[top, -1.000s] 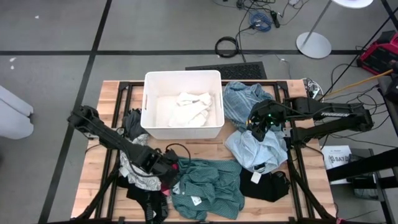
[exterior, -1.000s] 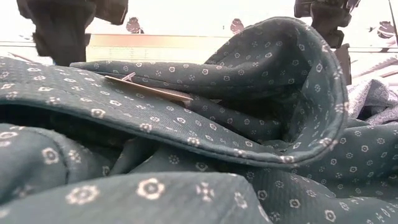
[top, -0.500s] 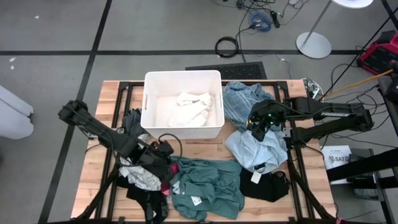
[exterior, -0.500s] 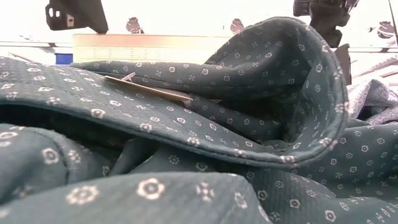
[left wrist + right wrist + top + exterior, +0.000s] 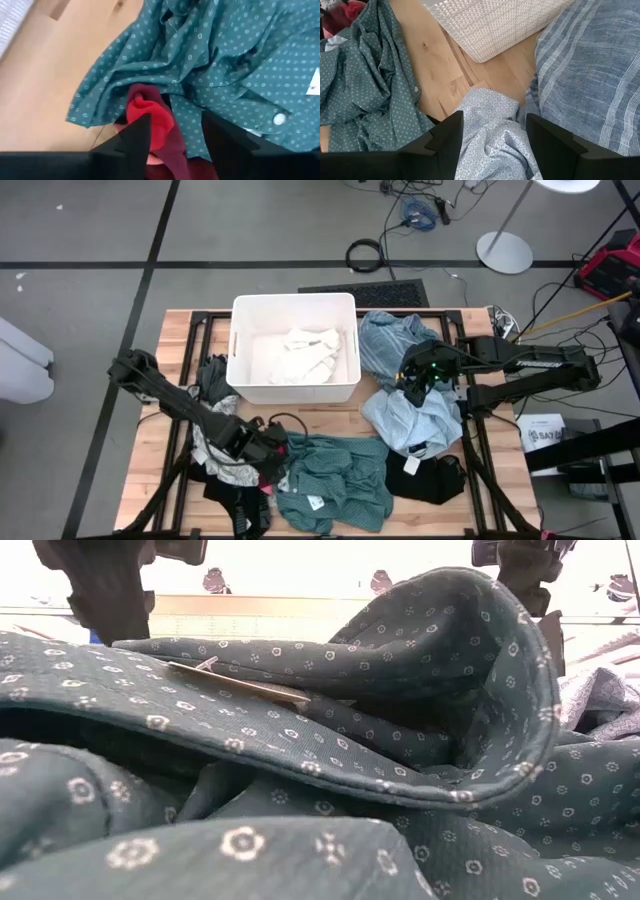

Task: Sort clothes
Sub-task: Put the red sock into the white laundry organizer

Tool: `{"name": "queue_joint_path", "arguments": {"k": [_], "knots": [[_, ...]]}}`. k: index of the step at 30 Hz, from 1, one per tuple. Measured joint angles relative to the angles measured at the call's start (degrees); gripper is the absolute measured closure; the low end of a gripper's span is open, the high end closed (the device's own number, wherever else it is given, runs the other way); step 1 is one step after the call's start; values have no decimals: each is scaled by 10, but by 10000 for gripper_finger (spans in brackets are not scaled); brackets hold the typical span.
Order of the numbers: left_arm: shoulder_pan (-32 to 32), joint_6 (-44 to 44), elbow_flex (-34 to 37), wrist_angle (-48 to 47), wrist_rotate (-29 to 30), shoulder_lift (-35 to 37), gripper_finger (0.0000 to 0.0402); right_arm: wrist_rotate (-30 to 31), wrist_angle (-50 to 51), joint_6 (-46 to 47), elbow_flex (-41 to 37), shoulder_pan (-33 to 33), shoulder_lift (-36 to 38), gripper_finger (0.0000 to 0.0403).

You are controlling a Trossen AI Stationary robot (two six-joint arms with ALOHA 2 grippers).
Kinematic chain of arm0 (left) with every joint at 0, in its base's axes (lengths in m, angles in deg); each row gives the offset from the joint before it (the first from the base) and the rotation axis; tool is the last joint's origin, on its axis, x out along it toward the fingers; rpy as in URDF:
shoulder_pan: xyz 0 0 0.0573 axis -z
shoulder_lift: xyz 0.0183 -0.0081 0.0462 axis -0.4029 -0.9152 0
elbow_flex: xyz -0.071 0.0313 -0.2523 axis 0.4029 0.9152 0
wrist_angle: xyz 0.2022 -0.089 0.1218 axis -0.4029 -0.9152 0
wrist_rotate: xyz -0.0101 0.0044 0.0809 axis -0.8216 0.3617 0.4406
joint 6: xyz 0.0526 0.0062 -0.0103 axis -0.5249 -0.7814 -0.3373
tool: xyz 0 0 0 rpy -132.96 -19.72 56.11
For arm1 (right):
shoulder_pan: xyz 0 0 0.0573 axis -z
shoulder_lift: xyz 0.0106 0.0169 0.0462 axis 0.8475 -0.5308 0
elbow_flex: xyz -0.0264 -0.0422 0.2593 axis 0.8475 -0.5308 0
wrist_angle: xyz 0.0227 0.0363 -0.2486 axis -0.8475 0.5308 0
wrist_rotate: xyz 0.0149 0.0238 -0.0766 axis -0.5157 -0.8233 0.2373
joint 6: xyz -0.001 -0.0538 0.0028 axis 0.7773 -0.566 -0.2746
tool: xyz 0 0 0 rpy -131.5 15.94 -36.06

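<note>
A teal-green dotted shirt (image 5: 335, 480) (image 5: 225, 60) lies crumpled at the table's near middle and fills the low view (image 5: 350, 740). At its left edge, a dark red garment (image 5: 150, 117) pokes out from under the teal hem. My left gripper (image 5: 272, 455) (image 5: 175, 145) is open, with one finger on each side of that red fold. My right gripper (image 5: 412, 392) (image 5: 490, 145) hangs open over a light blue patterned garment (image 5: 410, 420) (image 5: 490, 120) at the right. My left gripper comes down at a slant onto the red fold (image 5: 159, 131), which lies between its open fingers, resting on the pile. Whether either finger touches the cloth, I cannot tell.
A white bin (image 5: 240, 380) with a white cloth (image 5: 305, 355) inside stands at the far middle. A blue striped garment (image 5: 390, 340) lies to its right, and a black one (image 5: 425, 478) at the near right. White-grey patterned cloth (image 5: 215, 455) and dark clothes (image 5: 235, 505) are piled at the near left.
My left gripper rose and drew back toward the table's far left. It then came back down to the same spot at the teal shirt's left edge. The clothes lie as before.
</note>
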Motion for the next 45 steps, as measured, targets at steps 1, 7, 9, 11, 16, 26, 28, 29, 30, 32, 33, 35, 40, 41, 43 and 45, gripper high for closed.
{"name": "queue_joint_path", "arguments": {"k": [1, 7, 9, 11, 16, 26, 28, 29, 30, 32, 33, 35, 40, 41, 43, 45], "knots": [[0, 0, 0, -2, 0, -6, 204, 0, 0, 0, 0, 0, 0, 200], [-1, 7, 0, -6, -10, -33, 205, 0, 0, -2, 0, 0, 0, 200], [-1, 13, 0, -7, -5, -33, 237, 0, 0, -2, 0, 0, 0, 200], [-1, 12, -2, -17, 0, -29, 289, 0, 0, -3, 0, 0, 0, 200], [-1, 0, -7, -40, 7, -22, 390, 1, 0, -7, 0, 0, 0, 200], [-1, -77, -26, 4, 59, 84, 399, -48, -71, 15, 0, 0, 0, 200], [-3, -100, -30, 29, 78, 123, 399, -73, -118, 17, 0, 0, 0, 200], [-4, -115, -31, 55, 84, 142, 399, -88, -147, 17, 0, -1, 0, 200], [-7, -131, -31, 83, 90, 161, 400, -106, -178, 17, 0, -1, 0, 200], [-11, -162, -31, 138, 105, 193, 400, -148, -249, 16, 0, -1, 0, 200], [-14, -181, -32, 167, 113, 206, 400, -165, -284, 13, 0, -1, 0, 200], [-23, -219, -32, 221, 137, 221, 400, -185, -360, 6, 0, -1, 0, 200], [-56, -284, -32, 320, 166, 226, 401, -160, -494, -6, 0, 0, -12, 200], [-65, -285, -32, 331, 167, 223, 401, -159, -506, 1, 0, 0, -19, 200], [-85, -286, -32, 354, 167, 214, 401, -164, -520, 14, 0, 0, -35, 200], [-105, -291, -32, 384, 154, 202, 401, -167, -529, 26, 0, -1, -54, 200]]}}
